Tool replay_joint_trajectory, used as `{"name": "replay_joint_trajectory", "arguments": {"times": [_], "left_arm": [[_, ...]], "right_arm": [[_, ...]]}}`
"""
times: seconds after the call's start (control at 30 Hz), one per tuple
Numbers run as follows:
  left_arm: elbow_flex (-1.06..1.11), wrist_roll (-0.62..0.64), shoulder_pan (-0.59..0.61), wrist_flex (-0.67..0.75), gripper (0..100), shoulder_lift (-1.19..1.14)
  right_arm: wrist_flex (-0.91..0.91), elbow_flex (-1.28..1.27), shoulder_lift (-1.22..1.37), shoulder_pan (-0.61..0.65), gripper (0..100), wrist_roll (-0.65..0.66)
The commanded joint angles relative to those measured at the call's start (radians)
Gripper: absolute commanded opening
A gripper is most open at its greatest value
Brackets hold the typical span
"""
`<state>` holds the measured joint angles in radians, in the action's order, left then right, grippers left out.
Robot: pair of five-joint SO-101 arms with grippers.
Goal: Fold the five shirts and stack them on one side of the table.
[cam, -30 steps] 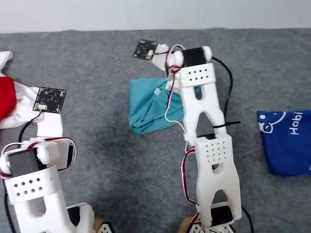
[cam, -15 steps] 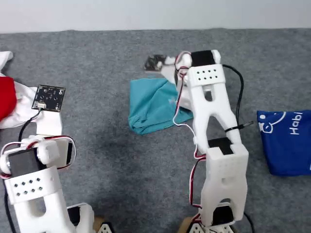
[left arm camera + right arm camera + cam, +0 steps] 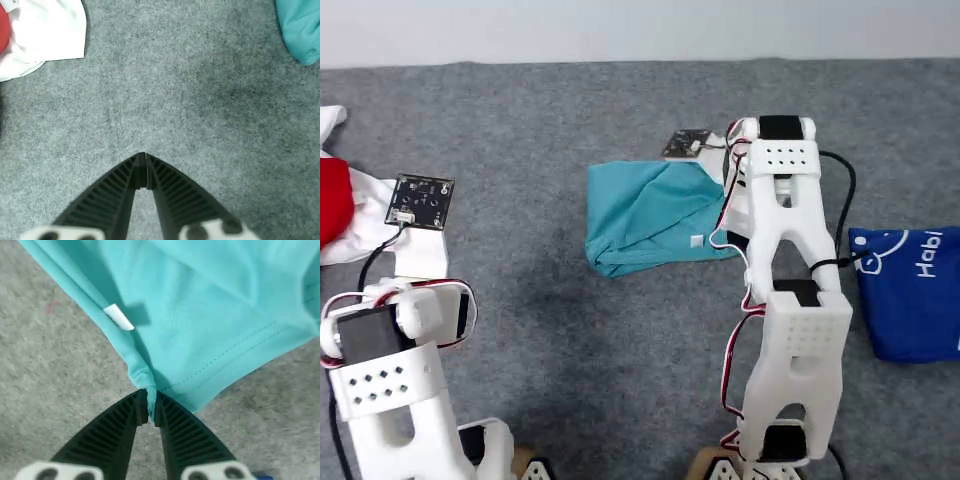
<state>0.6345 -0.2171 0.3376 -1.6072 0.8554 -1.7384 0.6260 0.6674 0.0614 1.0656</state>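
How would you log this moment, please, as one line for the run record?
right gripper: shut on teal shirt edge | left gripper: shut, over grey table | blue shirt: lying apart

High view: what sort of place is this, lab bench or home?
Probably a robot test bench, not a home: a table under a grey felt-like cover, a white left arm and right arm with bare wiring, a teal shirt pinched by the right gripper, and a blue shirt aside.
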Motion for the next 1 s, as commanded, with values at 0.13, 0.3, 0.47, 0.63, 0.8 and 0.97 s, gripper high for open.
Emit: {"name": "replay_joint_trajectory", "arguments": {"times": [0.13,0.3,0.47,0.63,0.8,0.97], "left_arm": [[-0.005,-0.006,0.002,0.017,0,0.014],[-0.005,-0.006,0.002,0.017,0,0.014],[-0.005,-0.006,0.002,0.018,0,0.014],[-0.005,-0.006,0.002,0.018,0,0.014],[-0.005,-0.032,0.002,0.018,0,0.014],[-0.005,-0.040,0.005,0.017,0,0.014]], "right_arm": [[0.004,0.009,-0.070,-0.008,21.1,0.009],[-0.016,0.009,-0.182,0.058,21.5,0.005],[-0.012,0.009,-0.209,0.182,12.1,-0.083],[0.177,0.009,-0.168,0.229,1.6,-0.152],[0.387,0.009,-0.113,0.229,13.2,-0.259],[0.478,0.009,-0.053,0.236,21.6,-0.296]]}}
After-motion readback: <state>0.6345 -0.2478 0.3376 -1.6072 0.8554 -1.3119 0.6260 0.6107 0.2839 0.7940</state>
